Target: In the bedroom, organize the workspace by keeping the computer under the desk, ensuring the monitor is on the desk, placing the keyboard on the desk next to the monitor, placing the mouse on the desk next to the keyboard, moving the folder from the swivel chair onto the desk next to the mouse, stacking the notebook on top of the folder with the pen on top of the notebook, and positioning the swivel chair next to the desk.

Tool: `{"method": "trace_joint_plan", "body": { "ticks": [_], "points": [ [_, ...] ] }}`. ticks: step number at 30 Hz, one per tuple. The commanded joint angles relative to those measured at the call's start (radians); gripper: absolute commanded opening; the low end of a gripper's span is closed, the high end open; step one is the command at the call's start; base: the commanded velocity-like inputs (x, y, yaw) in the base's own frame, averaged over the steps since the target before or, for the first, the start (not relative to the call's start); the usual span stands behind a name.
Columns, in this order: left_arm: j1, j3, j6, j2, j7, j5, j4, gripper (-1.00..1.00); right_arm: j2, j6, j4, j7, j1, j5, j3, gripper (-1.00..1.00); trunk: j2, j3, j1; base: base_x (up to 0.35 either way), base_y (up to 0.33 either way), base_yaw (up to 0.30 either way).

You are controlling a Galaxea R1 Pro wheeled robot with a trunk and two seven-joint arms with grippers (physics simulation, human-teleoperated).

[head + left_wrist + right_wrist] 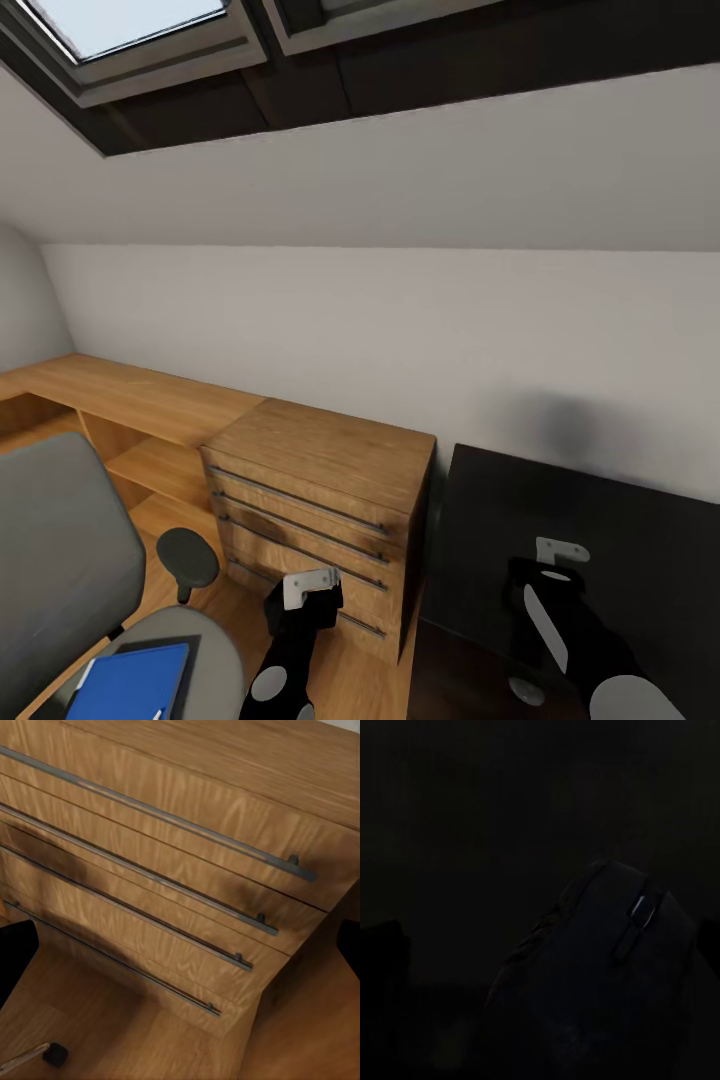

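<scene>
Right gripper (548, 568) hovers low over glossy black desk (640, 520); right wrist view shows dark mouse (607, 967) close below, jaws spread, apparently not gripping.
Left gripper (305, 598) faces wooden dresser (187, 870); jaws spread, empty.
Blue folder (130, 685) lies on swivel chair (60, 560) seat, pending transfer.

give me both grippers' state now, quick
left gripper: cannot tell, holding nothing visible, facing the dresser.
right gripper: cannot tell, over the desk.
</scene>
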Motion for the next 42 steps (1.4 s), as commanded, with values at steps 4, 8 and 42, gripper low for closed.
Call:
{"method": "trace_joint_plan", "body": {
  "ticks": [4, 8, 42],
  "points": [
    [-0.001, -0.002, 0.004, 0.0, 0.007, 0.006, 0.0, 1.0, -0.001, 0.007, 0.022, -0.004, 0.0, -0.012, 0.001, 1.0, -0.001, -0.001, 0.0, 0.0, 0.0, 0.0],
    [-0.001, -0.002, 0.004, 0.0, 0.007, 0.006, 0.001, 1.0, -0.001, 0.007, 0.022, -0.004, 0.0, -0.012, 0.001, 1.0, -0.001, -0.001, 0.0, 0.0, 0.0, 0.0],
    [-0.001, -0.001, 0.004, 0.002, 0.005, 0.006, 0.008, 1.0, 0.004, 0.007, 0.022, -0.003, 0.0, -0.012, 0.005, 1.0, -0.001, -0.001, 0.0, -0.023, -0.011, 0.0]
  ]
}}
